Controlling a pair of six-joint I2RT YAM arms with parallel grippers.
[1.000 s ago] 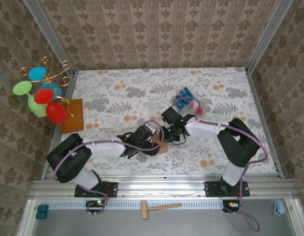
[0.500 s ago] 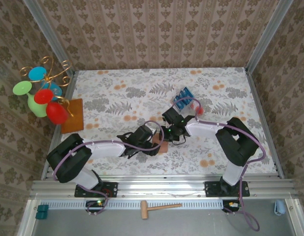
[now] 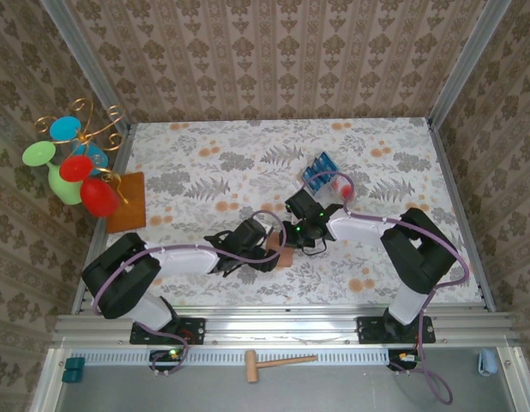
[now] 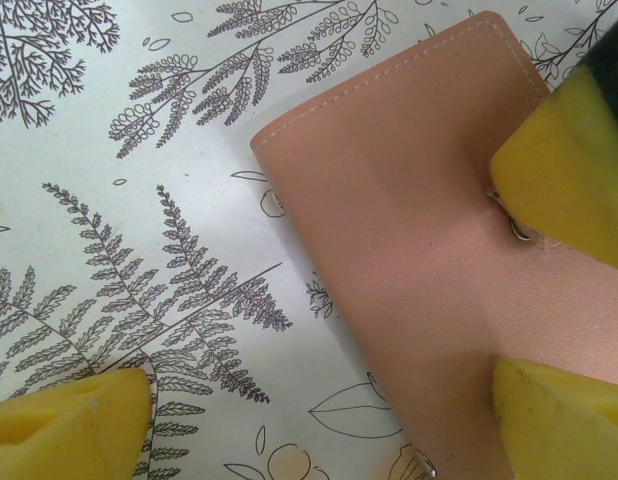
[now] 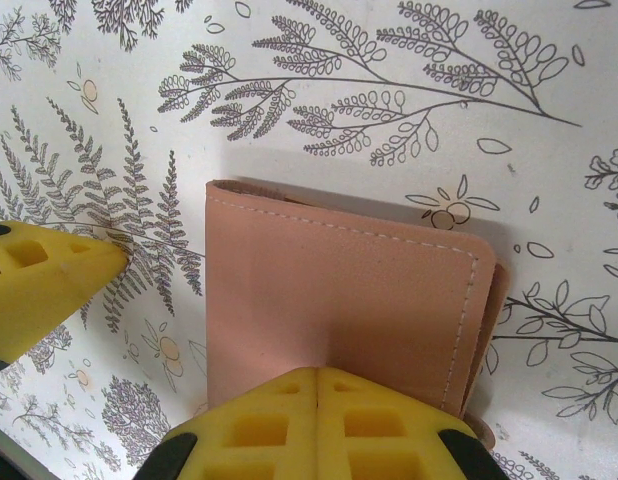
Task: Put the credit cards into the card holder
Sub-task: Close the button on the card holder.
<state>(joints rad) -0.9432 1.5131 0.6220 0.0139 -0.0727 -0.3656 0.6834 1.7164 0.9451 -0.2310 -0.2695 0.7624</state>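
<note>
The card holder [image 3: 283, 256] is a flat reddish-brown wallet lying folded on the floral table, near the front centre. In the right wrist view the card holder [image 5: 339, 300] fills the middle, and my right gripper [image 5: 319, 385] is shut with its joined tips pressing down on the cover. My left gripper [image 4: 319, 430] stands open beside the card holder [image 4: 409, 220]. One finger [image 4: 559, 425] is over the leather and the other [image 4: 69, 425] over bare table. The blue credit cards [image 3: 319, 168] lie behind the right arm.
A clear tray with a red dot [image 3: 341, 183] lies by the cards. An orange-brown mat [image 3: 126, 202] and a wire stand with coloured discs [image 3: 76, 163] occupy the left edge. A wooden mallet [image 3: 278, 363] lies outside the front rail. Walls close in three sides.
The right arm's forearm has shifted very slightly. Both grippers stay at the card holder, which has not moved.
</note>
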